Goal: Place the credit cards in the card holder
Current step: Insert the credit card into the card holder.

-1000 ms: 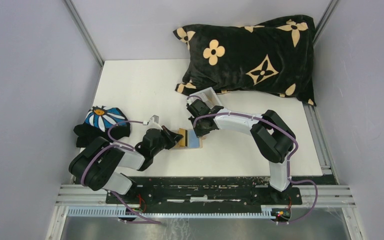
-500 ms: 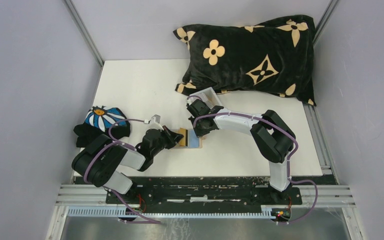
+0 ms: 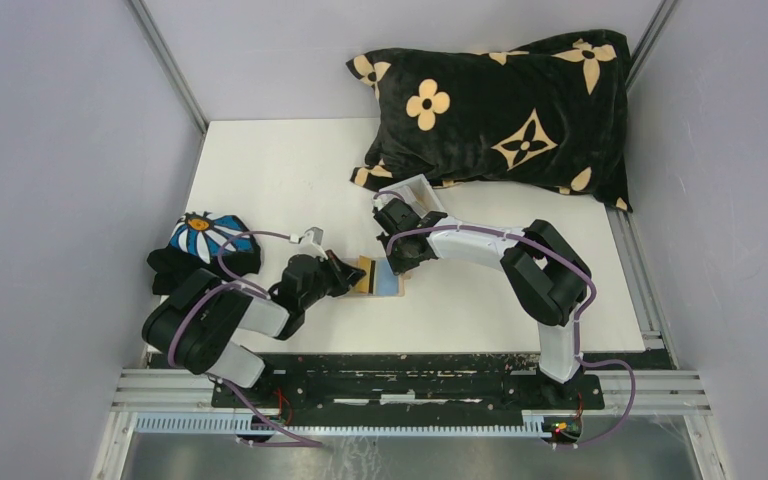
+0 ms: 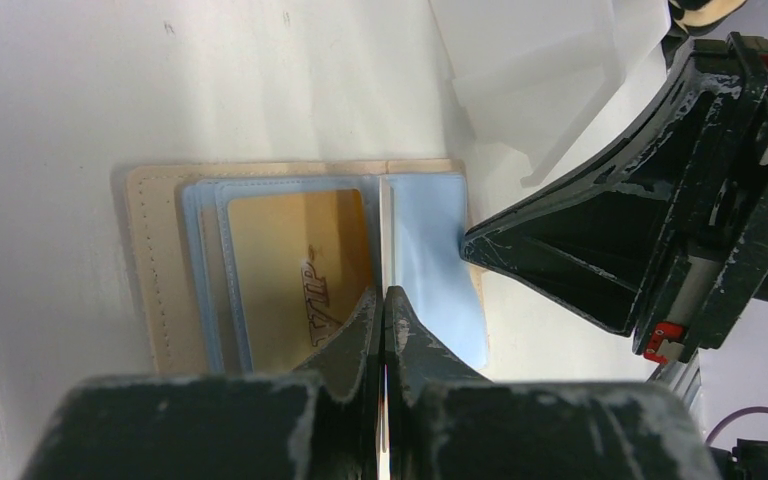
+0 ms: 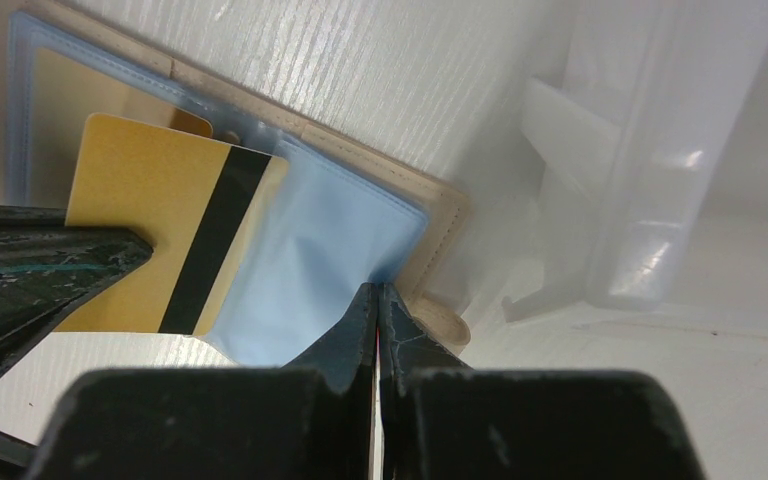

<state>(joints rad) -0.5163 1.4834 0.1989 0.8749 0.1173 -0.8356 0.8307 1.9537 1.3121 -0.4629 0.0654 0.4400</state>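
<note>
Open tan card holder (image 4: 150, 290), flat on table. The left gripper (image 4: 382, 300) pinches yellow card (image 5: 150, 200) edge-on, apparently for insertion. The right gripper (image 5: 376, 295), tips together, nips blue sleeve (image 5: 310, 270), likely steadying it.

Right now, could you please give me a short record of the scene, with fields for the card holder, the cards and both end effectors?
card holder: tan, lying open on the white table
gold card: already in a sleeve
yellow card: black stripe, far edge at the blue sleeve
left end effector: shut on the yellow card
right end effector: shut, apparently pinching the blue sleeve's edge
clear plastic box: beside the holder
</note>
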